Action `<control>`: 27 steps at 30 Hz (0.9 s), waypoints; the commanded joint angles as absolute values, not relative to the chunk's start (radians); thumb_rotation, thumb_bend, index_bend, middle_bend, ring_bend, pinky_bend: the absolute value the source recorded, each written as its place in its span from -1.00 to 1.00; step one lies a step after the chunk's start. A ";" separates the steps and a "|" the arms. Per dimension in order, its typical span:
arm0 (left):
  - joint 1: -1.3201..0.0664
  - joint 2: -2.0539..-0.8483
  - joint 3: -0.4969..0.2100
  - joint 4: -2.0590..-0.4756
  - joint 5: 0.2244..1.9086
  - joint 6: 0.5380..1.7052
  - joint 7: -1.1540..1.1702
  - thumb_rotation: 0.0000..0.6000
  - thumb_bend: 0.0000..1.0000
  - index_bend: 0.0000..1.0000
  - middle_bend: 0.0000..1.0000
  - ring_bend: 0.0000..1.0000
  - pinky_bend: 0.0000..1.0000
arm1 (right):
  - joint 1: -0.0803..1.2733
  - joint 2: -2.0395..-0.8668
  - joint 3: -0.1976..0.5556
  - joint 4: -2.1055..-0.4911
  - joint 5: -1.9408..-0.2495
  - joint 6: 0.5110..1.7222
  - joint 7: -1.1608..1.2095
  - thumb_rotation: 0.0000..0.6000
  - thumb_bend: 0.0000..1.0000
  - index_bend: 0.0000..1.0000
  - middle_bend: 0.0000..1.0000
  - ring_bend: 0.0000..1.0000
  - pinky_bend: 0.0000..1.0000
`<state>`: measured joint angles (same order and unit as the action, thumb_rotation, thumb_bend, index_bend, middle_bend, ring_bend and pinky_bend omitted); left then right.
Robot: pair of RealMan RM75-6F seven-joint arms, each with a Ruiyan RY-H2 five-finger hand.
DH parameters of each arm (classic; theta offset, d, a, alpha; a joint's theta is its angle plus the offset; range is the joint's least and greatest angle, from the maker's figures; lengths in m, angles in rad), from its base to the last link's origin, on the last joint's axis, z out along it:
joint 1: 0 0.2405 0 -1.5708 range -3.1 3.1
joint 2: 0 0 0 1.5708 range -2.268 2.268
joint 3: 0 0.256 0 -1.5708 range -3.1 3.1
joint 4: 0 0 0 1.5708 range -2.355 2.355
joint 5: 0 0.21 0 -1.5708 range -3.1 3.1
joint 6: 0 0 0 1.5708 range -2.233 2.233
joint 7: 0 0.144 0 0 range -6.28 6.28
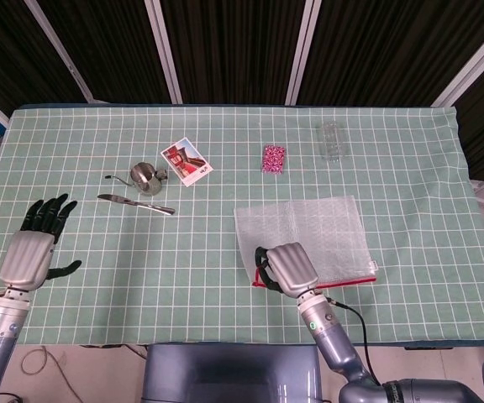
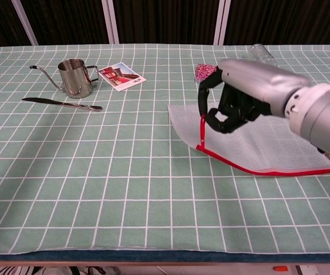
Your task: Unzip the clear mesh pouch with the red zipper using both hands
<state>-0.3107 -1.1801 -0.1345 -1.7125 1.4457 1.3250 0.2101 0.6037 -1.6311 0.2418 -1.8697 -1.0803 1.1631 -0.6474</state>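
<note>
The clear mesh pouch (image 1: pixel 318 231) (image 2: pixel 279 140) lies right of centre, its red zipper (image 2: pixel 251 168) running along the near edge. My right hand (image 1: pixel 287 267) (image 2: pixel 242 94) is raised above the pouch's near-left corner. Its curled fingers grip the red zipper pull (image 2: pixel 203 128), which hangs taut down to that corner. The corner is lifted off the cloth. My left hand (image 1: pixel 34 250) hovers near the table's left edge, far from the pouch, with its fingers spread and nothing in it. The chest view does not show it.
A steel pitcher (image 1: pixel 146 175) (image 2: pixel 76 78), a knife (image 1: pixel 137 204) (image 2: pixel 62 103) and a photo card (image 1: pixel 186 161) (image 2: pixel 121 76) sit at the back left. A pink packet (image 1: pixel 274 159) (image 2: pixel 206 73) and a clear jar (image 1: pixel 331 140) (image 2: pixel 260 57) lie behind the pouch.
</note>
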 commanded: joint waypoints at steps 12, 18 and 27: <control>-0.629 -1.203 -0.302 -1.846 1.301 1.016 0.397 1.00 -0.66 -0.61 -1.00 -1.00 -1.00 | 0.755 -1.570 0.415 -1.996 -0.912 1.158 -0.754 1.00 0.15 0.22 1.00 1.00 0.91; -0.760 -1.241 -0.333 -1.824 1.181 0.886 0.463 1.00 -0.66 -0.54 -0.97 -1.00 -1.00 | 0.791 -1.558 0.435 -2.026 -0.862 1.182 -0.767 1.00 0.16 0.22 1.00 1.00 0.91; -0.889 -1.328 -0.332 -1.773 1.069 0.816 0.524 1.00 -0.60 -0.43 -0.89 -1.00 -1.00 | 0.826 -1.558 0.425 -2.049 -0.833 1.217 -0.778 1.00 0.16 0.23 1.00 1.00 0.91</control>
